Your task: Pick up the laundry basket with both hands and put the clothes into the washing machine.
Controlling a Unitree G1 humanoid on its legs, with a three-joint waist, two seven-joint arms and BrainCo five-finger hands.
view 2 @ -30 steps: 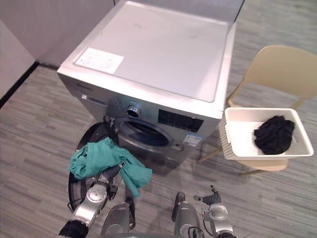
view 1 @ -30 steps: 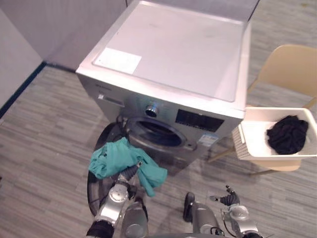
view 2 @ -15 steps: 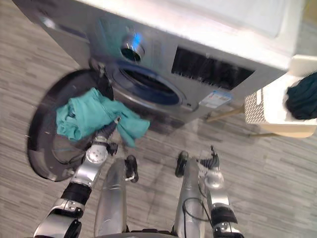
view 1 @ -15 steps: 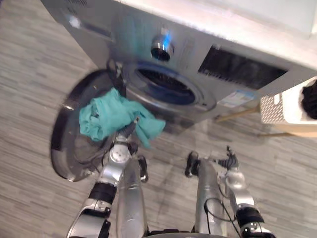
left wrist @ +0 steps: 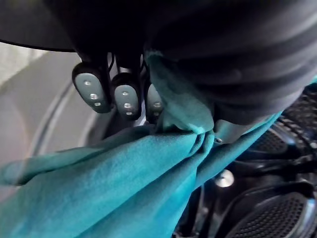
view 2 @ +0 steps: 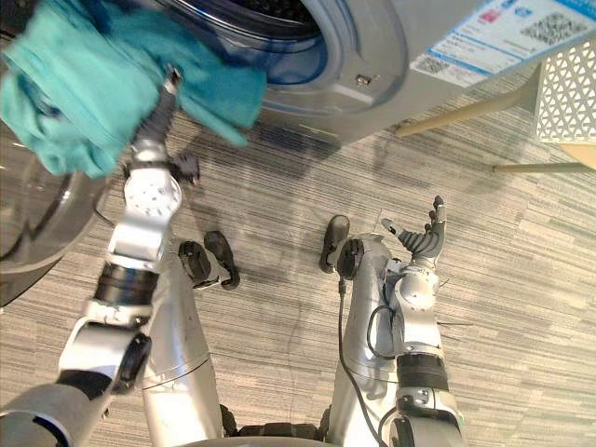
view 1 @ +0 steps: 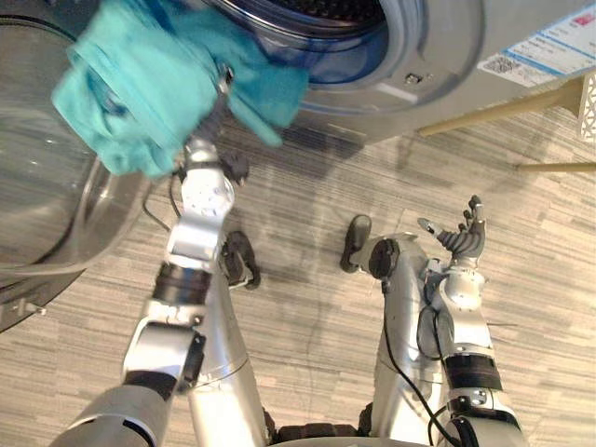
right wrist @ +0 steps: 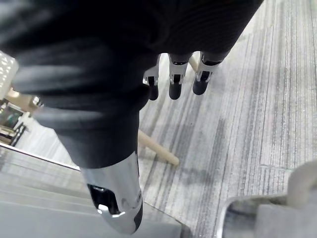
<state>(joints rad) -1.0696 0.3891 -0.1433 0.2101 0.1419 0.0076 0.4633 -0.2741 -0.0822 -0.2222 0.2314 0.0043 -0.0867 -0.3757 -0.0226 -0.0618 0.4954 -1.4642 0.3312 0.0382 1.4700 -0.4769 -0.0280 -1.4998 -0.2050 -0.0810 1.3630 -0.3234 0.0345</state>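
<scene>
A teal garment [view 1: 140, 88] hangs bunched from my left hand [view 1: 216, 101], whose fingers [left wrist: 126, 95] are curled round a fold of the cloth [left wrist: 124, 168]. It is held up at the lower left rim of the washing machine's round opening [view 1: 326, 23], and the dark drum [left wrist: 277, 213] shows just behind the cloth. My right hand [view 1: 459, 237] is low at the right above the floor. It is open and holds nothing, its fingers [right wrist: 173, 82] relaxed. A corner of the white laundry basket [view 2: 568, 88] shows at the right edge.
The machine's glass door [view 1: 37, 186] stands swung open at the left, beside my left arm. Wooden chair legs [view 1: 489, 112] run under the basket to the right of the machine. Grey striped carpet [view 1: 307, 279] lies in front.
The view has dipped down and come much closer to the machine's front. My left hand has carried the teal garment from in front of the door down to the opening's rim. The right hand stays low.
</scene>
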